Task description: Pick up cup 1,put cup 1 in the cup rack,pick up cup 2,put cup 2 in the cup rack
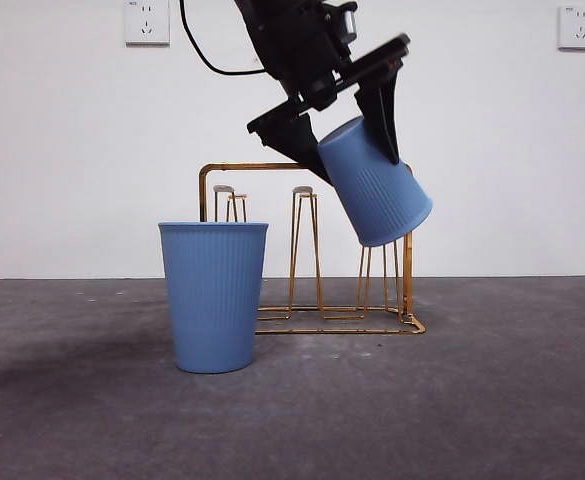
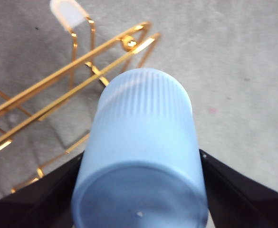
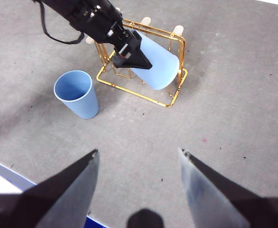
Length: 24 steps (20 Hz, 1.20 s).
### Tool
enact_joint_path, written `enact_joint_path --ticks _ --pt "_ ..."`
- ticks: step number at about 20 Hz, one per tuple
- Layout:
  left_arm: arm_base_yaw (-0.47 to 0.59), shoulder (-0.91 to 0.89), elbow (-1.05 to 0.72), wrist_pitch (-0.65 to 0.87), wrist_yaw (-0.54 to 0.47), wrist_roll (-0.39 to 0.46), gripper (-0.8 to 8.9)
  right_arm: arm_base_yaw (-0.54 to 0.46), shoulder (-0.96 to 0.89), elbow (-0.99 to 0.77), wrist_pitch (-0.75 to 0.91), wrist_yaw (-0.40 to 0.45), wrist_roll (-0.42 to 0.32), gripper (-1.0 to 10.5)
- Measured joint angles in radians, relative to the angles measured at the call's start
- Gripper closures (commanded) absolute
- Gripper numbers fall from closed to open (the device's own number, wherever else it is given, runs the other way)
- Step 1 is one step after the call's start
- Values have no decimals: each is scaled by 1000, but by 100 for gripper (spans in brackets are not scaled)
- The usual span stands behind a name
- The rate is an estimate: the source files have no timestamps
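Observation:
My left gripper (image 1: 357,150) is shut on cup 1 (image 1: 377,185), a blue ribbed cup tilted mouth-down over the right end of the gold wire cup rack (image 1: 307,250). In the left wrist view the cup (image 2: 143,142) fills the space between the black jaws, bottom towards the camera, with the rack's bars (image 2: 72,71) beyond it. Cup 2 (image 1: 214,295), the same blue, stands upright on the table in front of the rack's left end. My right gripper (image 3: 136,156) hangs open and empty high over the table, well away from the rack (image 3: 177,90) and both cups.
The grey table runs to a white wall with two sockets (image 1: 147,22). The left arm's black cable (image 1: 207,60) hangs above the rack. A white table edge (image 3: 1,178) shows near the right gripper.

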Motion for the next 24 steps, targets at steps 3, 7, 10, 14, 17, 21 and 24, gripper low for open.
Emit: enact_joint_path --ticks 3,7,10,14,17,21,24 --pt "-10 24 0 16 -20 0 822 0 0 0 0 0 0 663" --pt "-19 52 0 26 -55 0 822 0 0 0 0 -23 -11 663" --pt "-22 64 1 41 -56 0 822 0 0 0 0 -37 -16 664" --pt "-23 71 1 69 -74 0 822 0 0 0 0 -37 -19 663" --pt "-26 74 1 76 -78 0 785 0 0 0 0 -37 -22 663" --pt "-27 75 1 84 -79 0 710 0 0 0 0 -37 -22 663" --pt "-27 76 1 86 -68 0 545 0 0 0 0 -37 -22 664"
